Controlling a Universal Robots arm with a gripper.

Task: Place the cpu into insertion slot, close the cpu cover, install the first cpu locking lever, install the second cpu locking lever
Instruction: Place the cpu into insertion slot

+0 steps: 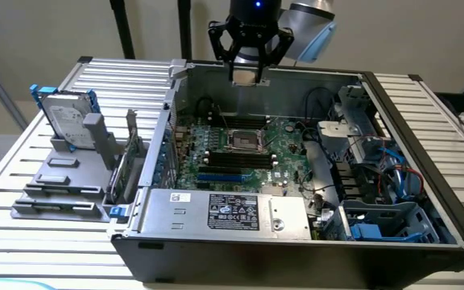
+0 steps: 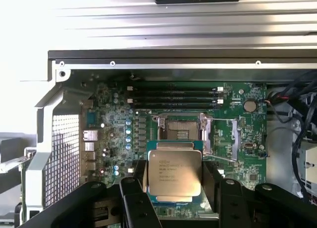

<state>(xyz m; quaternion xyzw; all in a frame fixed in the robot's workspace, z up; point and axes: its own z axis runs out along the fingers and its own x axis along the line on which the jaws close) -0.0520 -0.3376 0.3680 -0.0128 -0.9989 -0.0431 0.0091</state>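
- I see the cpu point(image 2: 174, 172) as pale silvery-grey, with fine dark print.
- The insertion slot point(image 2: 179, 129) looks dark-centred and silver-rimmed, I think.
- The circuit board point(image 2: 115, 139) is green.
- The memory sticks point(image 2: 173, 95) are black.

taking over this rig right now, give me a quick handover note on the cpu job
Gripper: shut on the cpu, held in the air above the open computer case.
Insertion slot: empty, dark centre exposed on the green board.
Cpu cover: looks swung open beside the slot; hard to be sure.
Done: cpu is in the grip.
Left: seat the cpu, close the cover, set both locking levers.
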